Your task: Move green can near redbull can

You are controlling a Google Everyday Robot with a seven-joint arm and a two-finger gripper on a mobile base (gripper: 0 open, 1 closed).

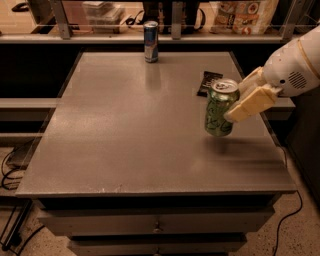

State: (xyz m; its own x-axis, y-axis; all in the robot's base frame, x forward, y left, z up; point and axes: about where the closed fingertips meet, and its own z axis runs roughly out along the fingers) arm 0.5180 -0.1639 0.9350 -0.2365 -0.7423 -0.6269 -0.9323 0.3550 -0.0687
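Observation:
The green can [219, 108], mottled with pale marks and a silver top, hangs tilted just above the right side of the grey table [125, 130]. My gripper [239, 100] comes in from the right and is shut on the can, with one cream finger [250, 102] across its right side. The redbull can [150, 34], slim blue and silver, stands upright at the far edge of the table, well to the left of and beyond the green can.
A small black flat object [209, 82] lies on the table just behind the green can. A shelf with bags and clutter [240, 15] runs behind the table. Drawers [155, 225] sit below the front edge.

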